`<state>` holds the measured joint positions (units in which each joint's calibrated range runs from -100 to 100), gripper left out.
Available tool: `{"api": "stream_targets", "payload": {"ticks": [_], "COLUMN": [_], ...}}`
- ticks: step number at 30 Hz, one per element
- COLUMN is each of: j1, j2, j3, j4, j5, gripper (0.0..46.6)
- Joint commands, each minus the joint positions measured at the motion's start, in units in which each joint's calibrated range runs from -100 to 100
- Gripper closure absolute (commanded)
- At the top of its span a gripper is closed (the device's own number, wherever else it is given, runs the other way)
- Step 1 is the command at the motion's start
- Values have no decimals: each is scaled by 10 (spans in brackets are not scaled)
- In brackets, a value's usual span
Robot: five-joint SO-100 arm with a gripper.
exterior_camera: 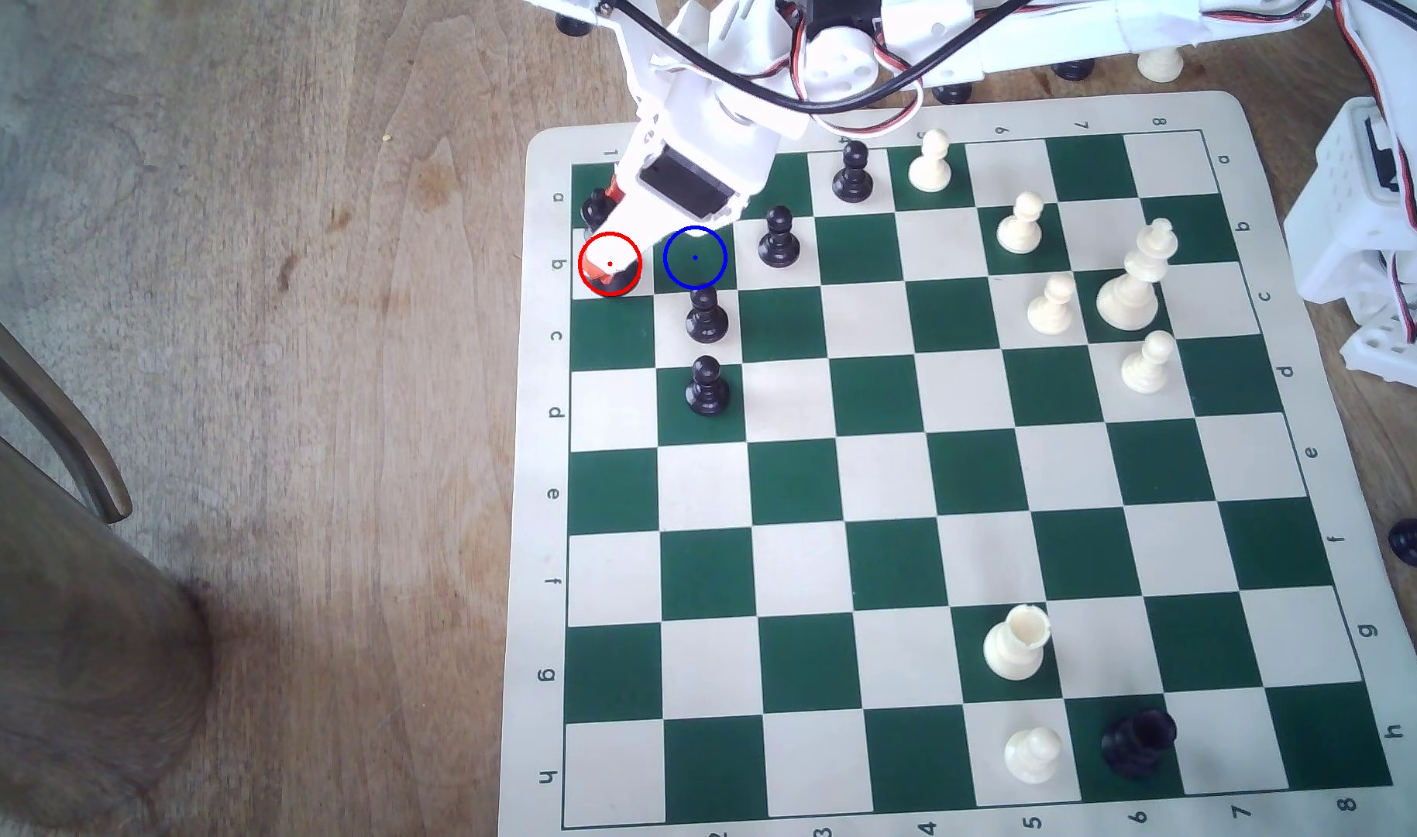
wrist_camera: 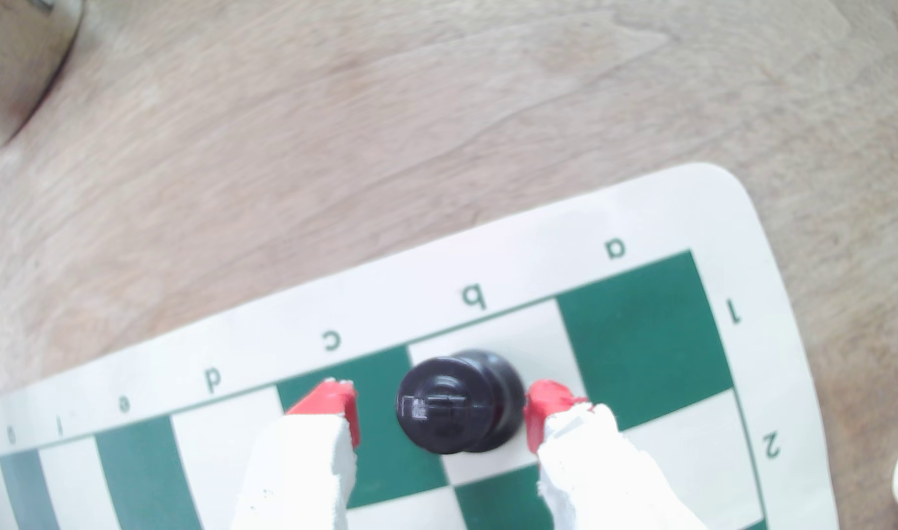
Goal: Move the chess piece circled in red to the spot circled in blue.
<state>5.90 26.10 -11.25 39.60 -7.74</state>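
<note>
From my end, the black king is sitting right between the gripper tips in the wrist view. It's on the white b1 square, up against the board edge that carries the letters, one square in from the a1 corner. In the exterior view most of it is buried under the white arm, with just its dark head poking out above the red ring and a bit of its base inside it.

The king stands upright, long axis straight up off the board, so the wrist cam is looking down on its head. There's a small raised ridge on top, and the wider round base peeks out behind the head.

The gripper is spread wider than the piece. One of the red fingertips is over the green c1 square with a clear gap to the king. The other red tip is on the a1 side and looks like it's right at the king's edge, but I can't tell if it's really touching. So nothing's pinched or lifted yet as far as I can see.

The blue-ringed green square is the next one in from the lettered edge, b2, right beside the king's square. A black pawn stands on the square next to that one, on c2.
</note>
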Motion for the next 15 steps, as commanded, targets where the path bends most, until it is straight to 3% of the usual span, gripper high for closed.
{"api": "stream_targets", "payload": {"ticks": [1, 5, 10, 15], "j1": [5, 4, 3, 4], "j2": [-24, -24, -24, -24], "j3": [-41, -43, -42, -38], "j4": [-20, -31, -31, -29], "j5": [-4, -8, -9, -9], "gripper": [293, 298, 335, 434]}}
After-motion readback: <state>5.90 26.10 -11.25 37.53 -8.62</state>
